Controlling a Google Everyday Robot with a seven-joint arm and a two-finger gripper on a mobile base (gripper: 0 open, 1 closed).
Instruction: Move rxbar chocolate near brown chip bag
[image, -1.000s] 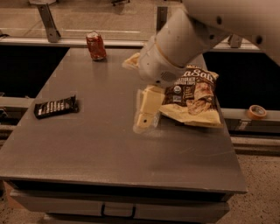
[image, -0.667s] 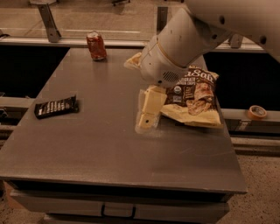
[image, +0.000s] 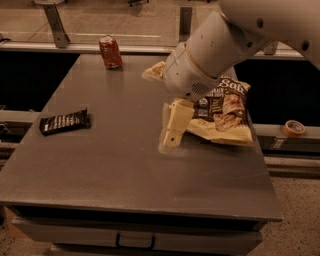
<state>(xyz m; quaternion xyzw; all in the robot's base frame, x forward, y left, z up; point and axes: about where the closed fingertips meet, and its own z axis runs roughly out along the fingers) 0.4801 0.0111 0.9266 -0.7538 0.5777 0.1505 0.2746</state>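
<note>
Our pincer (image: 170, 139) hangs mid-frame, just left of the chip bag (image: 226, 112); it is wide apart. The rxbar (image: 65, 121) lies near the worktop's (image: 125, 185) left edge, well apart. A clumsy approach could push it off.

— What's the big thing in the middle?
— A flat dark grey surface (image: 100, 170), with a dark drawer handle (image: 135, 241) under its front edge. The gripper (image: 170, 141) hangs low over its middle.
— And behind it?
— A pale metal rail (image: 65, 47), then tan floor (image: 125, 20) and a slanted grey metal post (image: 54, 22).
— On the right?
— Speckled grey floor (image: 300, 215), and a small orange tape roll (image: 293, 128) on a ledge. The light is dim and warm.
</note>
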